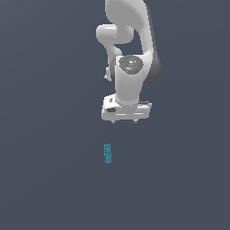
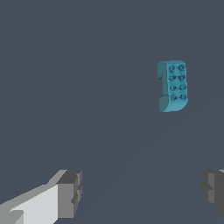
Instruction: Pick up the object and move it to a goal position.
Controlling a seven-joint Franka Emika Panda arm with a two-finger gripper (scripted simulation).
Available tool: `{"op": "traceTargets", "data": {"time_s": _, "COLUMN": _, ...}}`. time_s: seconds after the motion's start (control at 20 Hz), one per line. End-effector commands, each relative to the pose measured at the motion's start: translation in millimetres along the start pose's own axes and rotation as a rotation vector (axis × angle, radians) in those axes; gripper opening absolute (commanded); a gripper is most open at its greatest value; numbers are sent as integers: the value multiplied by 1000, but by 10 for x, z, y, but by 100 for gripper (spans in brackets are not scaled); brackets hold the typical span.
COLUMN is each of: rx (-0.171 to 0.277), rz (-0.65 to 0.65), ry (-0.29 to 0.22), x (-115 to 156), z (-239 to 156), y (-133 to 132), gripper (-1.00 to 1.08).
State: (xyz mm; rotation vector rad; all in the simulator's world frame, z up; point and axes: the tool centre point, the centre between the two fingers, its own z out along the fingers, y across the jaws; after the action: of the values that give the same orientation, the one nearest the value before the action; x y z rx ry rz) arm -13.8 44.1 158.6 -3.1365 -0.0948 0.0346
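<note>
The object (image 1: 108, 153) is a tiny teal-blue elongated block with small darker studs on top, lying flat on the dark grey floor. In the wrist view the object (image 2: 173, 85) shows its studded top face. My gripper (image 1: 124, 121) hangs on the white arm above the floor, behind the block in the exterior view and a little toward that view's right, well apart from it. Its jaws are spread wide with nothing between them. The wrist view shows the gripper (image 2: 142, 192) with one grey finger pad (image 2: 70, 192) and the other (image 2: 214, 189) far apart.
The dark grey floor (image 1: 45, 179) extends all round the block. The white arm (image 1: 130, 45) rises toward the top of the exterior view. No other object or goal marker shows.
</note>
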Motion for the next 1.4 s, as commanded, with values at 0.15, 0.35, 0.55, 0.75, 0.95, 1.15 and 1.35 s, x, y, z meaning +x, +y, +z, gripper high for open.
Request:
{"op": "traceTargets", "data": {"time_s": 0.15, "rx": 4, "rz": -8, "ry": 2, "x": 6, "z": -17, "y": -62, "gripper": 100}}
{"op": "traceTargets", "data": {"time_s": 0.35, "rx": 19, "rz": -38, "ry": 8, "x": 14, "z": -84, "y": -296, "gripper": 100}}
{"op": "traceTargets", "data": {"time_s": 0.55, "rx": 23, "rz": -47, "ry": 10, "x": 4, "z": -112, "y": -379, "gripper": 100}}
{"op": "traceTargets", "data": {"time_s": 0.75, "rx": 22, "rz": -45, "ry": 9, "x": 31, "z": -89, "y": -335, "gripper": 100}}
{"op": "traceTargets", "data": {"time_s": 0.95, "rx": 22, "rz": -46, "ry": 10, "x": 117, "z": -34, "y": -261, "gripper": 100}}
{"op": "traceTargets", "data": {"time_s": 1.15, "rx": 20, "rz": -49, "ry": 13, "x": 253, "z": 60, "y": -129, "gripper": 100}}
{"op": "traceTargets", "data": {"time_s": 1.35, "rx": 16, "rz": -52, "ry": 15, "x": 433, "z": 208, "y": 71, "gripper": 100}}
